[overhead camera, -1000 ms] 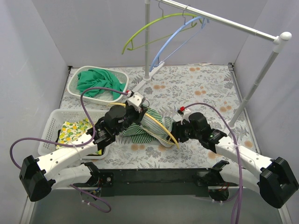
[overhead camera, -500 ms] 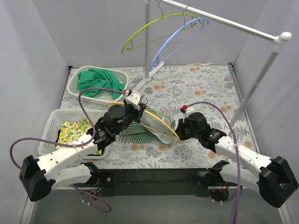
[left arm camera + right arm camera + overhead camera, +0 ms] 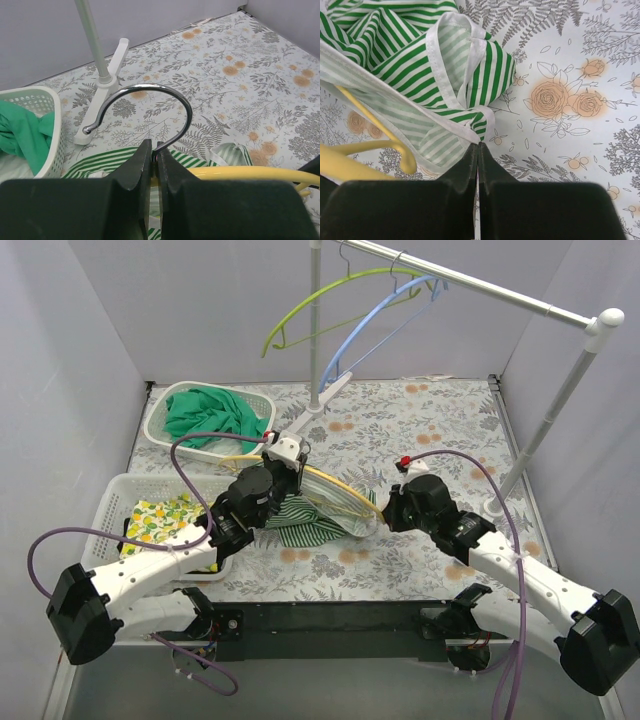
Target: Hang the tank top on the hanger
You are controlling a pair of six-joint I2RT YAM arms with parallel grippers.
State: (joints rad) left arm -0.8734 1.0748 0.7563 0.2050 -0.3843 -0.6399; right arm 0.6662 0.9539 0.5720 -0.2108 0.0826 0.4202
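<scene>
The left jaws are clenched on the metal hook (image 3: 150,86) of the hanger (image 3: 250,174), whose arm sits outside the tank top (image 3: 395,55) mid-table (image 3: 430,420), thin, limp, light cloth best taken by its white hem, which the right jaws pinch.

You have open tablecloth (image 3: 440,425) at the back right, so pass there. The centre is taken up by the tank top (image 3: 395,55) and the hanger (image 3: 240,174), bunched together. The rack pole (image 3: 314,330) and its foot (image 3: 325,395) stand just behind them. Two baskets, rear (image 3: 153,425) and near (image 3: 100,530), block the left side. The slanted post (image 3: 543,425) closes the right edge. A lime-green hanger (image 3: 318,290) and a blue hanger (image 3: 365,325) hang overhead.
</scene>
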